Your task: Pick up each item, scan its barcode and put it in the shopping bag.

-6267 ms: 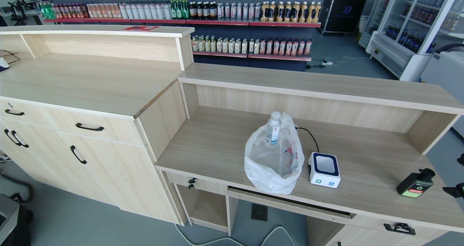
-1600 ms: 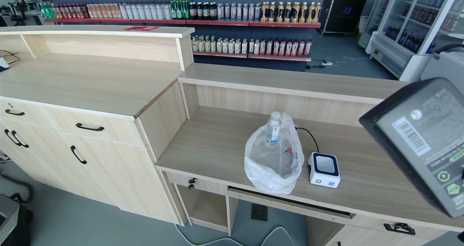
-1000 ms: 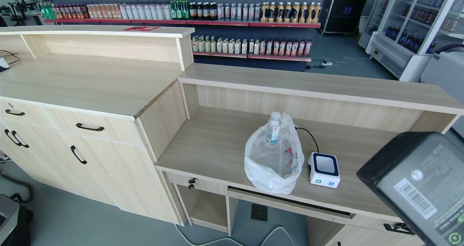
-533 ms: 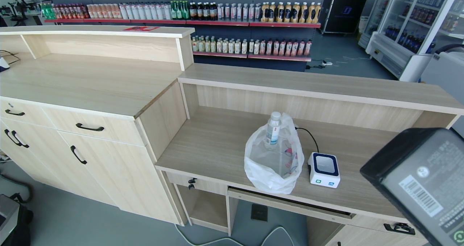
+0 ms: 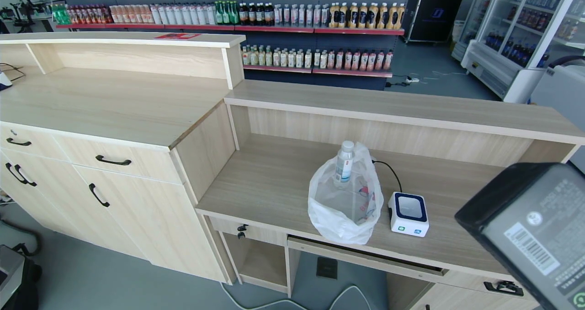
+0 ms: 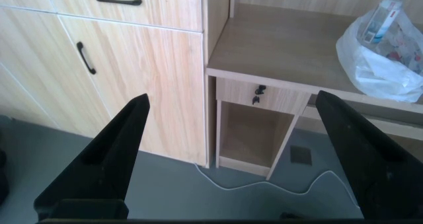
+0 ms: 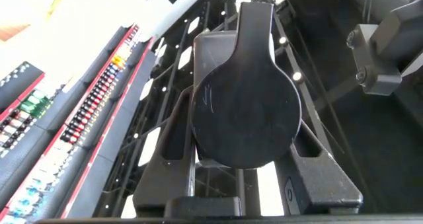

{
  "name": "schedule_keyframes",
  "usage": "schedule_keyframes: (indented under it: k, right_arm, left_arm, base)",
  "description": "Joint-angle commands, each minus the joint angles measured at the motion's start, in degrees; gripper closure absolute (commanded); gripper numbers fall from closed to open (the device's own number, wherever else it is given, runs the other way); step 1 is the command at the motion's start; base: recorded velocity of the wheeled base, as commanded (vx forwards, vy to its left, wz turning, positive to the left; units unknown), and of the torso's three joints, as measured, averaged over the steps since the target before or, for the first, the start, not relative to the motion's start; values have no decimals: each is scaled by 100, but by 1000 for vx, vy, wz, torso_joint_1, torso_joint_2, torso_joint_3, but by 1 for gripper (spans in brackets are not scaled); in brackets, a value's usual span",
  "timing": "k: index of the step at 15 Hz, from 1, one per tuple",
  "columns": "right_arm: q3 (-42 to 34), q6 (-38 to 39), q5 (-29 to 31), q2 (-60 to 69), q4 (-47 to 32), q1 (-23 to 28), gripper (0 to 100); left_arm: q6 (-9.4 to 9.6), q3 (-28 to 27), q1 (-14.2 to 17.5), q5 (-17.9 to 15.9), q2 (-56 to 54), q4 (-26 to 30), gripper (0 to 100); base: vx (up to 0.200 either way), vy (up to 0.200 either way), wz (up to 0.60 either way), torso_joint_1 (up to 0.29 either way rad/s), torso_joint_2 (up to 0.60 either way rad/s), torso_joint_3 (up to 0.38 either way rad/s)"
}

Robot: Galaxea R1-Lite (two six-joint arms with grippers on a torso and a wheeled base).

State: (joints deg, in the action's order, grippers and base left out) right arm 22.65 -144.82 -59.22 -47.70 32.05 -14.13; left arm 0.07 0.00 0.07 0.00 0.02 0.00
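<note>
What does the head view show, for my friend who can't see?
A black bottle looms close up at the lower right, its barcode label facing the camera. On the wooden counter a clear bottle stands in a white shopping bag, beside a small scanner.

On the counter [image 5: 274,182] a shopping bag [image 5: 343,211] with a bottle [image 5: 344,163] upright inside, scanner [image 5: 408,213] just to its right — cable [image 5: 389,168] running behind the bag, item [image 5: 537,230] raised at far right, drink shelves [image 5: 315,59] behind the counter.
</note>
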Motion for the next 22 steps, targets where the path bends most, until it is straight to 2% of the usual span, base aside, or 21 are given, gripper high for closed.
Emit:
schedule_keyframes:
  k: [1, 16, 19, 20, 22]
  right_arm:
    - [3, -2, -2, -11, 3, 7, 100]
    - [20, 174, 7, -29, -14, 7, 100]
    - [890, 1387, 113, -846, 21, 165, 100]
    - [1136, 2107, 297, -1110, 21, 516, 100]
    - [1303, 3593, 921, -1075, 3, 1703, 100]
  left_arm:
    - [1, 0, 1, 0, -2, 0, 0]
    - [1, 0, 1, 0, -2, 0, 0]
    - [1, 0, 1, 0, -2, 0, 0]
    - [1, 0, 1, 0, -2, 0, 0]
    - [1, 0, 1, 0, -2, 0, 0]
  base:
    - [0, 0, 0, 0, 0, 0]
    - [0, 0, 0, 0, 0, 0]
    - [0, 0, 0, 0, 0, 0]
    - [0, 0, 0, 0, 0, 0]
    - [0, 0, 0, 0, 0, 0]
